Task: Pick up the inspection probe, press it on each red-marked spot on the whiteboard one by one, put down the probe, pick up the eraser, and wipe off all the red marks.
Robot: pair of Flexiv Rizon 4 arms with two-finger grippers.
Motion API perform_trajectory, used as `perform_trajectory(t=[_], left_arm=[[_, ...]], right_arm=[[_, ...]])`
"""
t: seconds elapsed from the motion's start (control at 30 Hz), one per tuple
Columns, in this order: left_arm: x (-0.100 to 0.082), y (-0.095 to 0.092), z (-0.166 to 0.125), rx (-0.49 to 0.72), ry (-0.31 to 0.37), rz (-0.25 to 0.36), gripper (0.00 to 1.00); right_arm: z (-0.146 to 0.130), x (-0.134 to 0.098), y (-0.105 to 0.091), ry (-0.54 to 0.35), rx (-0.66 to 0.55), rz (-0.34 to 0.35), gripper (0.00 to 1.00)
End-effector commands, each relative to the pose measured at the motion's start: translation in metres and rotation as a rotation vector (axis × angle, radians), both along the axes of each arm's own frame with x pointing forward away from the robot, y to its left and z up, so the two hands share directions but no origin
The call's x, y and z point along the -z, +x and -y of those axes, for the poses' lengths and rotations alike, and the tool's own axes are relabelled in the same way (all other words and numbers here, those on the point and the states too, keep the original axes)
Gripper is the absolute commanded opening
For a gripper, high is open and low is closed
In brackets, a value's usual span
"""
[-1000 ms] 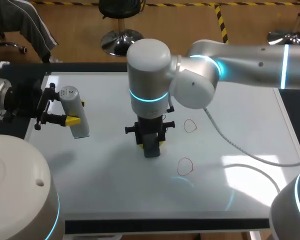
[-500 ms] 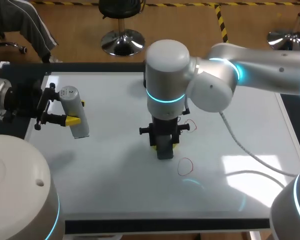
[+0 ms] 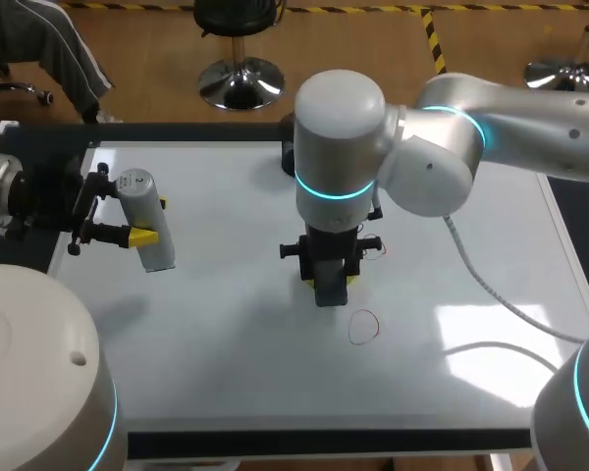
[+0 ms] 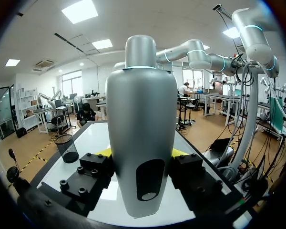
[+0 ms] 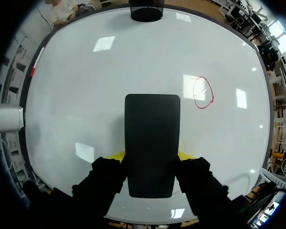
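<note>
Since a second ago the right arm has slid sideways across the board [image 3: 216, 363], toward its own side. Its pincer [image 3: 330, 282] now stands over the place where the upper red ring showed in full; only a scrap of that ring [image 3: 377, 246] peeks out beside it. The lower ring [image 3: 363, 326] lies where it was, now just in front of the pincer and apart from it. The left arm has not shifted.

The right pincer [image 5: 151, 156] is clenched on the eraser [image 5: 151, 143], a black block gripped from both sides. Its long axis lies crosswise to the fingers, roughly level with the board near the middle. Whether it touches the board cannot be told. In the right wrist view one red ring [image 5: 203, 93] sits ahead of the eraser and off to one side.

The left pincer [image 3: 149, 221] grasps the probe [image 3: 147, 221], a pale grey cylinder held above the board's left edge. Its long axis lies crosswise to the fingers, nearly upright with a slight tilt.
</note>
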State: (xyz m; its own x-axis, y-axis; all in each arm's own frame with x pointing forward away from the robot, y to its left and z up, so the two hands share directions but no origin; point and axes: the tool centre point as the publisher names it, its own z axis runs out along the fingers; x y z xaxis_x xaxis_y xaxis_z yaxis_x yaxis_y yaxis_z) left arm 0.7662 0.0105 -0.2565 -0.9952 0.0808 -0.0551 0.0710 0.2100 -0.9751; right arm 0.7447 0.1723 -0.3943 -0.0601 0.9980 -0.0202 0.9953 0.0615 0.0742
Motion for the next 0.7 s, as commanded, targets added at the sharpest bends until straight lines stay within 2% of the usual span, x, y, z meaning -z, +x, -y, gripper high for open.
perform_trajectory(t=[0.03,0.33,0.7], left_arm=[[-0.0012,-0.0002,-0.0009,0.001,0.000,0.001,0.00],[-0.0012,-0.0002,-0.0009,0.001,0.000,0.001,0.00],[-0.0012,-0.0002,-0.0009,0.001,0.000,0.001,0.00]], right_arm=[[0.0030,-0.0174,-0.0073,-0.006,-0.005,0.016,0.00],[-0.0021,-0.0249,-0.0164,0.009,-0.025,0.014,0.00],[-0.0021,-0.0249,-0.0164,0.009,-0.025,0.014,0.00]])
